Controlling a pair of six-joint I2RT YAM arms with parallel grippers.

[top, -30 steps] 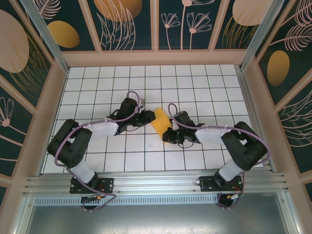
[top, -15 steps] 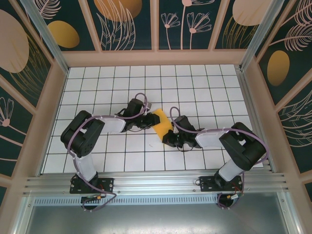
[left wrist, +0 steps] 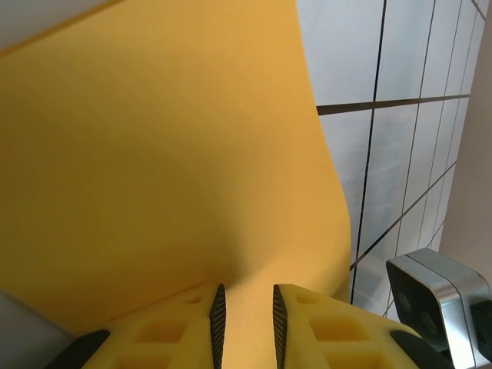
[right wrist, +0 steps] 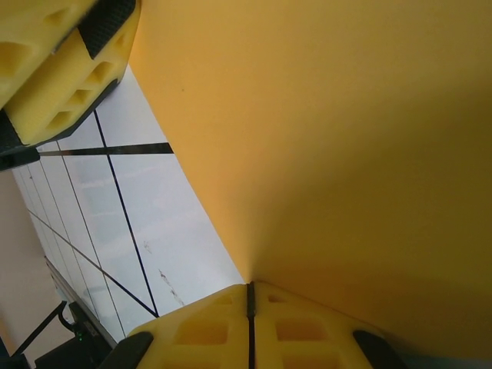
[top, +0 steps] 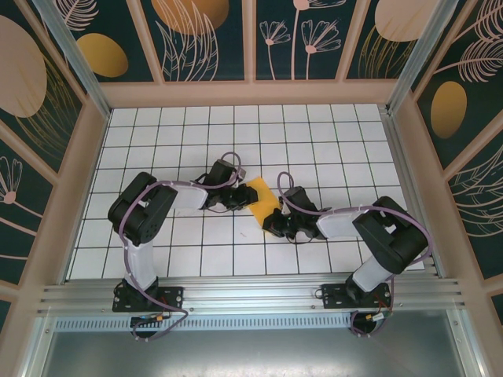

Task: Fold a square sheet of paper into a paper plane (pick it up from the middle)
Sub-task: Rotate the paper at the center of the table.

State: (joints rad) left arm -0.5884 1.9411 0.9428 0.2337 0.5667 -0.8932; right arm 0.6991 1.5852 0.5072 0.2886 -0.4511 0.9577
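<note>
The orange-yellow paper (top: pixel 262 198), a small sheet, hangs bowed above the tiled floor at mid-table

- The light is bright and even from overhead, and the white tiled table (top: pixel 314 149) shows no harsh glare.
- Only short, soft shadows sit under the two arms.
- The overhead view is sharp, though the frame posts lean outward near the corners.
- Up close in both wrist views, the orange-yellow paper (left wrist: pixel 154 154) looks soft and smooth, shading darker near the foam fingers (right wrist: pixel 200 330).
- Tile lines there stay crisp.
</note>
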